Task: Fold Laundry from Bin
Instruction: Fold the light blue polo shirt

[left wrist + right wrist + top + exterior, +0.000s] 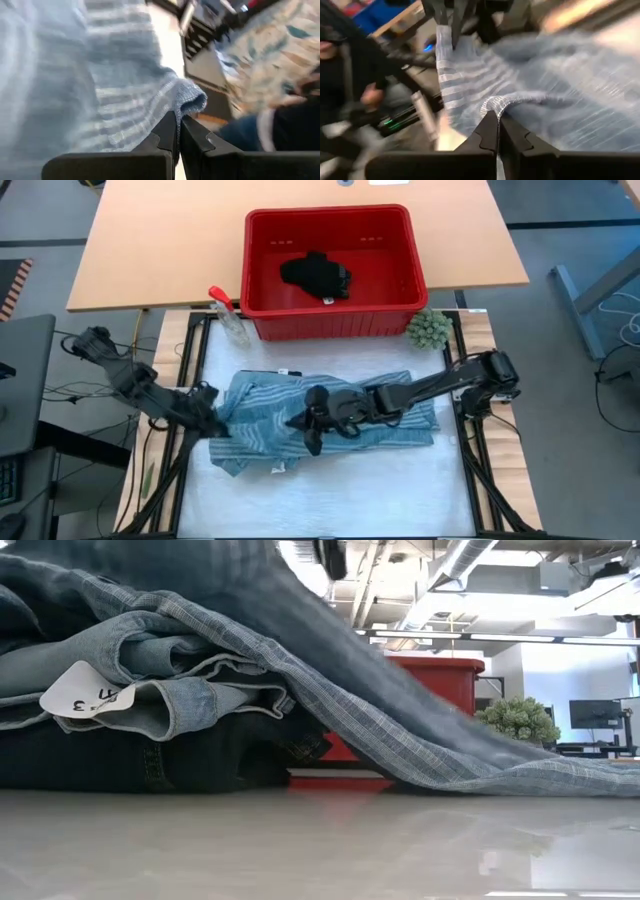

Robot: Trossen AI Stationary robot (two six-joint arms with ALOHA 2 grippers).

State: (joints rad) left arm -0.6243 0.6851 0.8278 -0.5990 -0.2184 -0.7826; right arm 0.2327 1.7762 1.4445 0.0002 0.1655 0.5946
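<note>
Striped shirt (330, 420) spread on white counter (350, 490), in front of red bin (333, 310). Left hand (212, 423) clamped on shirt's left edge; fold of fabric pinched between closed fingers (167, 135). Right hand (313, 423) clamped on shirt near middle, ridge of cloth gripped. Small black piece (315, 273) seen inside bin. Jeans (170, 690) stacked under shirt in low view.

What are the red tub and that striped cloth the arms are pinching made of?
The red bin looks like moulded plastic: smooth, slightly glossy, with slotted walls. The striped shirt seems a soft woven fabric, perhaps cotton: matt, visibly threaded, folding and draping limply.
</note>
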